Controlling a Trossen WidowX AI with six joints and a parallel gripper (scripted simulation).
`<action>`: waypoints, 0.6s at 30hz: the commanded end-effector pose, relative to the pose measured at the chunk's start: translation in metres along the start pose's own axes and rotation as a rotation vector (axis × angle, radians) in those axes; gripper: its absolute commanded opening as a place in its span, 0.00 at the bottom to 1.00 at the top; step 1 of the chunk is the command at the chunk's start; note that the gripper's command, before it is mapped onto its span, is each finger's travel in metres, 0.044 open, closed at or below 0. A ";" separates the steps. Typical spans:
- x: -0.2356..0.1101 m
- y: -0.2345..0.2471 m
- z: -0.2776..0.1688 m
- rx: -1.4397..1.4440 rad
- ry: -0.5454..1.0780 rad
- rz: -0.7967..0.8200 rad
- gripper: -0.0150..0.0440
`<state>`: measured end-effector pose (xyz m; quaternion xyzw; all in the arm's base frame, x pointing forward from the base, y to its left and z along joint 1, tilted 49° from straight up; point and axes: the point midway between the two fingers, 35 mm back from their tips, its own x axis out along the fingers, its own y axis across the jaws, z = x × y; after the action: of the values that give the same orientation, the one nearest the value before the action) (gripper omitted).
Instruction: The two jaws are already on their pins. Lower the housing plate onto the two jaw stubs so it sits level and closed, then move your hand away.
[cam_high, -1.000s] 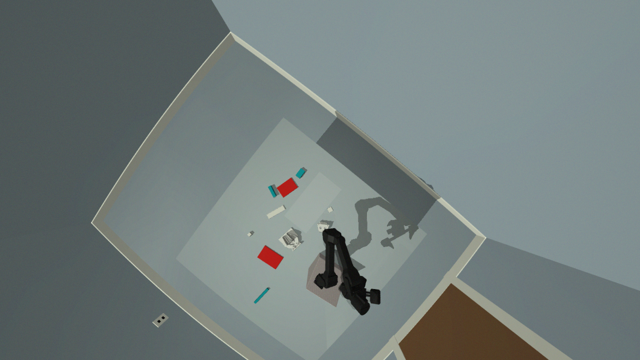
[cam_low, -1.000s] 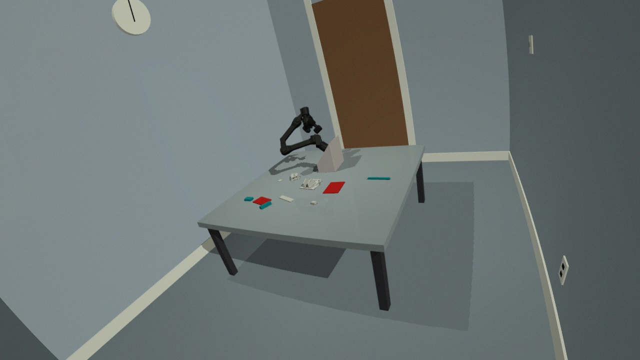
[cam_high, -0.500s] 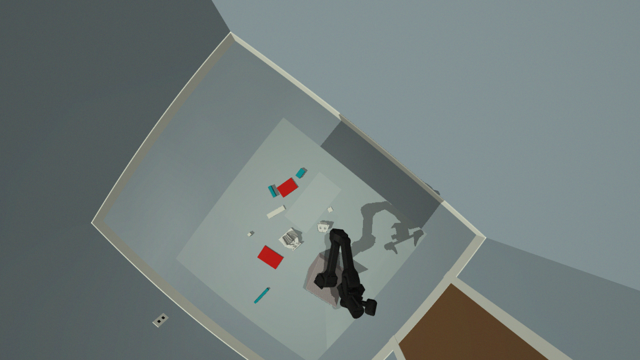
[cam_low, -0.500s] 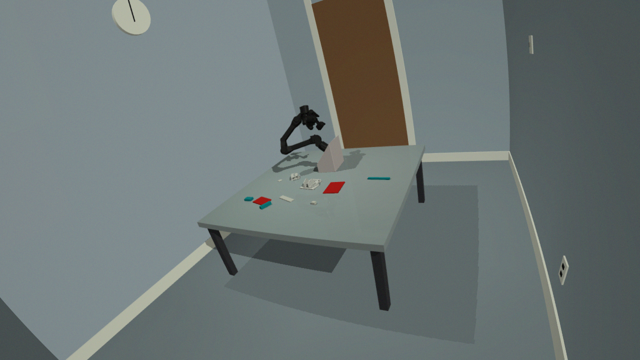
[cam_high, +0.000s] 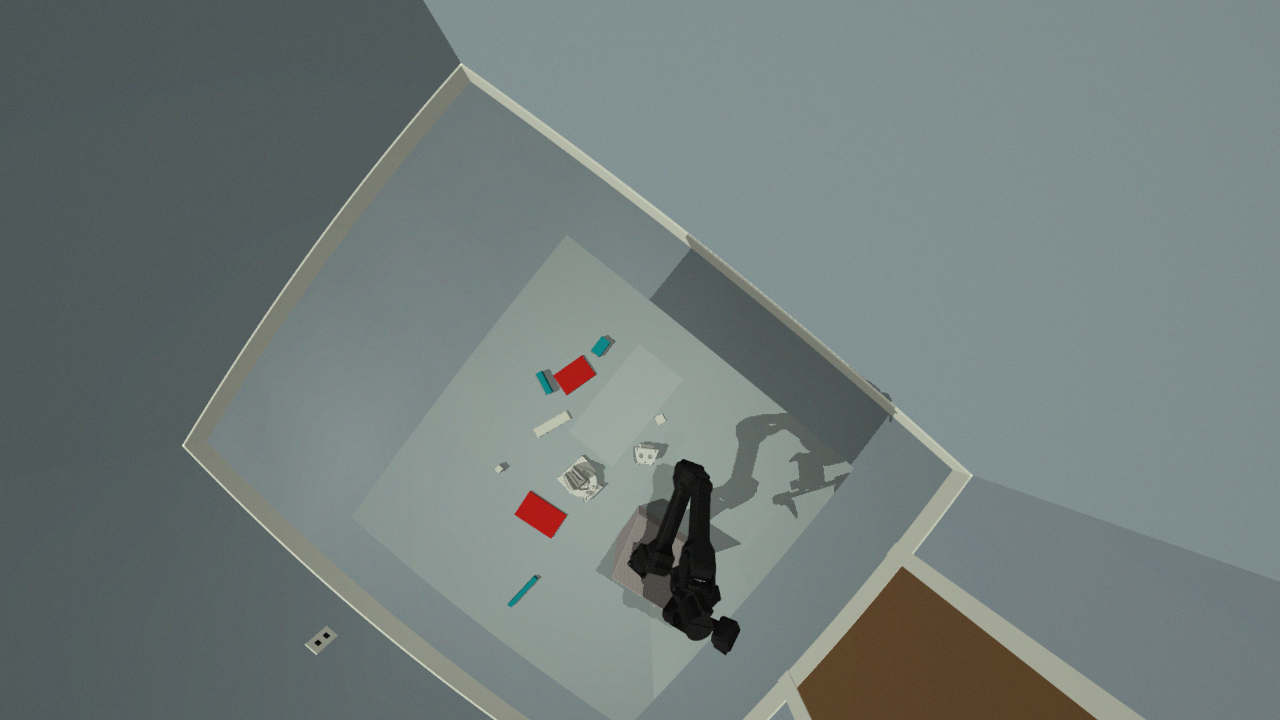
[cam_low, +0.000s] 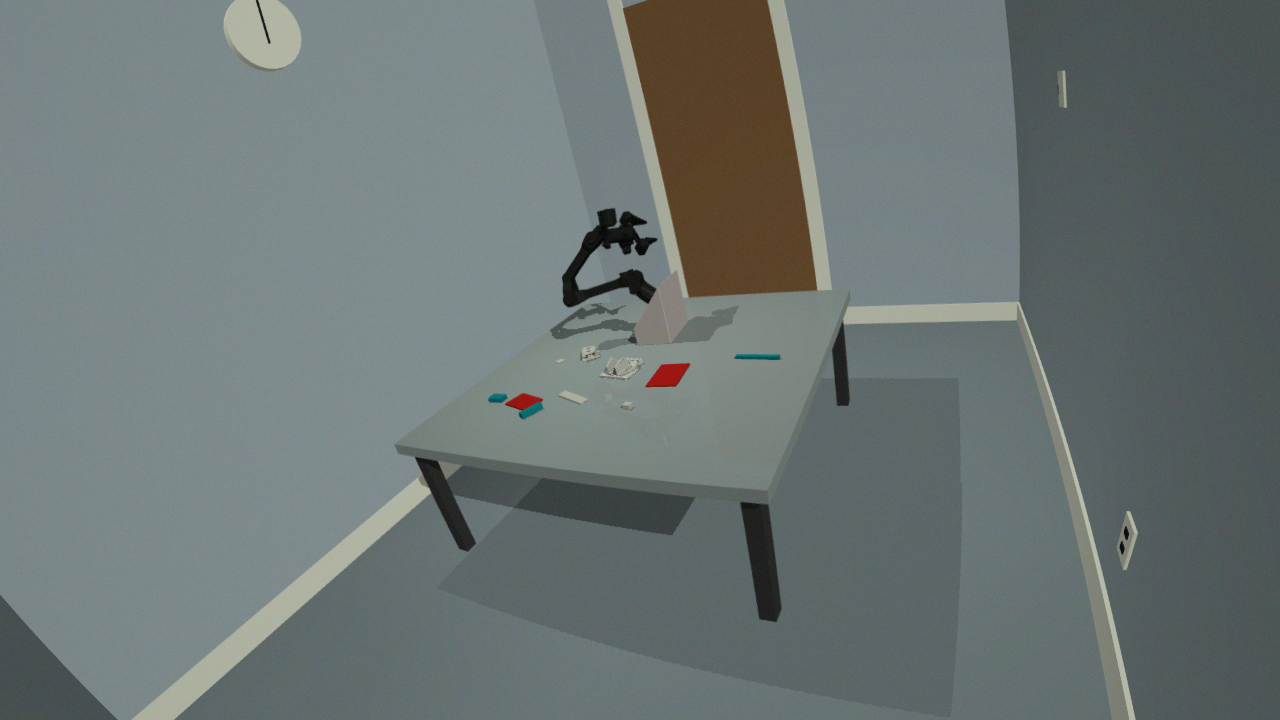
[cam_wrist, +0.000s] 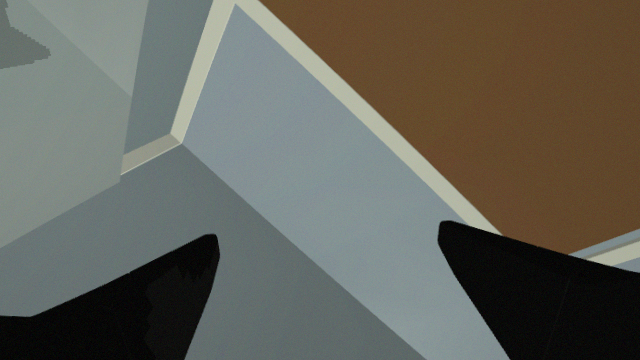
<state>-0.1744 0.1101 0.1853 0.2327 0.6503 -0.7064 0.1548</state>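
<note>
A white assembly with slanted, ribbed parts on top sits on the table. It looks like the base with the jaws; pins and stubs are too small to tell. A smaller white piece with two dark spots lies apart from it, towards the arm's side. It may be the housing plate, but I cannot tell for sure. My gripper is open and empty, its fingers wide apart. It is raised high above the table's far end, well away from both white pieces. The wrist view shows neither piece.
A pinkish wedge block stands near my arm's base. Red rectangles, teal blocks, a teal bar, a white bar and small white blocks lie about.
</note>
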 end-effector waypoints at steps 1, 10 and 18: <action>-0.005 0.008 -0.021 0.032 0.092 0.038 1.00; -0.023 0.025 -0.057 0.096 0.271 0.105 1.00; -0.044 0.043 -0.084 0.160 0.425 0.172 1.00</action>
<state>-0.1187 0.1738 0.1716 0.4075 0.6045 -0.6812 0.0675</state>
